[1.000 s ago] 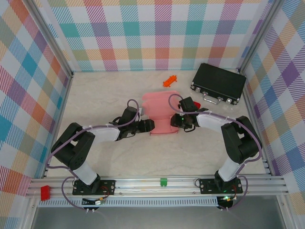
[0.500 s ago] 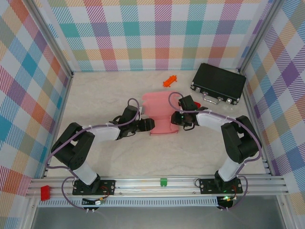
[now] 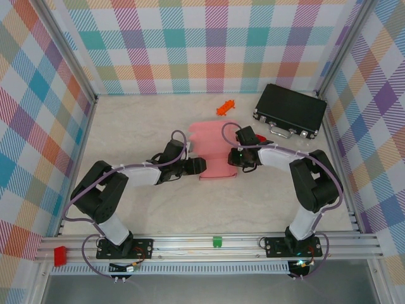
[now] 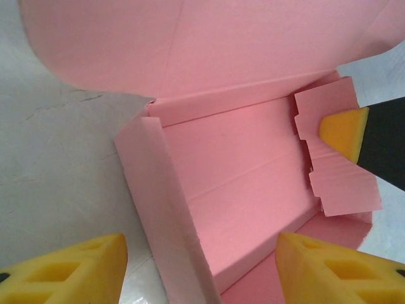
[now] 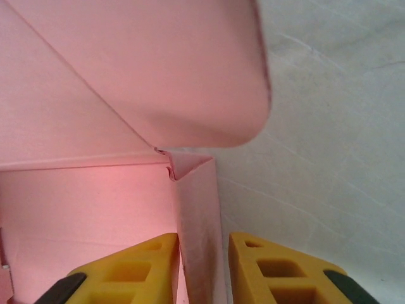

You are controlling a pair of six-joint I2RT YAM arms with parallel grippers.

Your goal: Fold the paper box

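Note:
The pink paper box lies mid-table, partly folded, with its rounded lid flap spread flat behind it. My left gripper is at its left side. In the left wrist view that gripper is open wide, its yellow fingers straddling the raised left wall. My right gripper is at the right side. In the right wrist view it brackets the upright right wall: the inner pad touches the wall, and a thin gap is left at the outer pad. One right fingertip rests on the notched tab.
A black hard case lies at the back right, near the right wall. A small orange object sits behind the box. Checked walls enclose the table on three sides. The metal rail with the arm bases runs along the near edge.
My right gripper's jaws have narrowed around the box's right wall and shifted slightly away from the arm bases. The left gripper has hardly moved.

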